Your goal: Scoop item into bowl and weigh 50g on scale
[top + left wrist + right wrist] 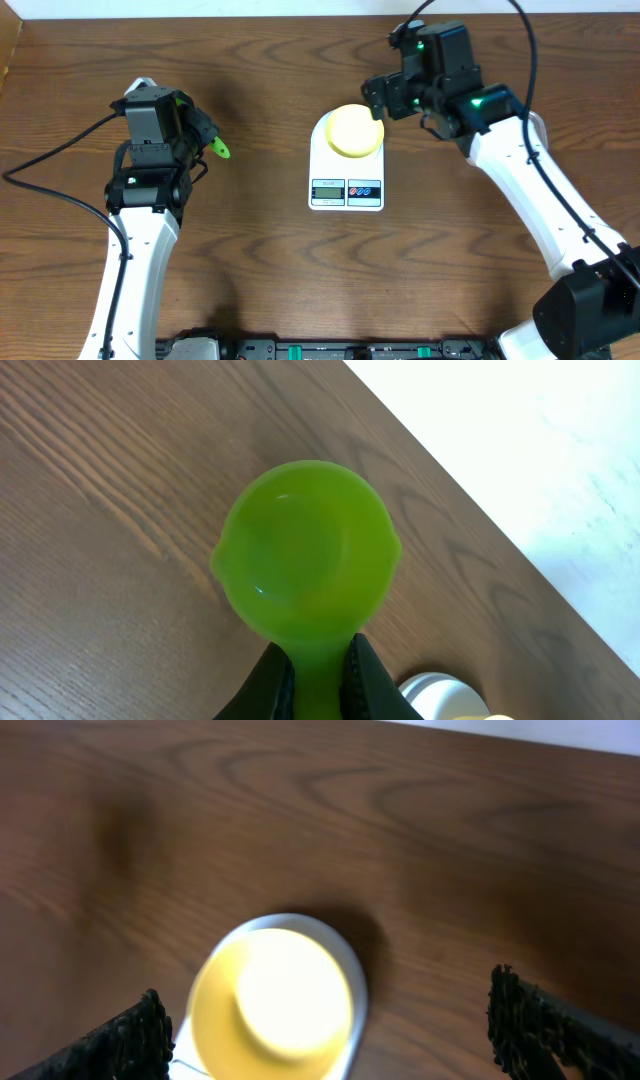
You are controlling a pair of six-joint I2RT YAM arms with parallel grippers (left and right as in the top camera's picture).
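Since the bowl (354,131) is sitting on the scale (346,190) for weighing, our left gripper (315,670) is pinching the scoop (305,560) (empty); our right gripper (335,1025) is hovering spread.

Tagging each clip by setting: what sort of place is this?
Probably a lab-style robot workbench rather than a kitchen: a bare wood-grain table, a white kitchen scale carrying a yellow bowl, and a green scoop held in the left gripper.
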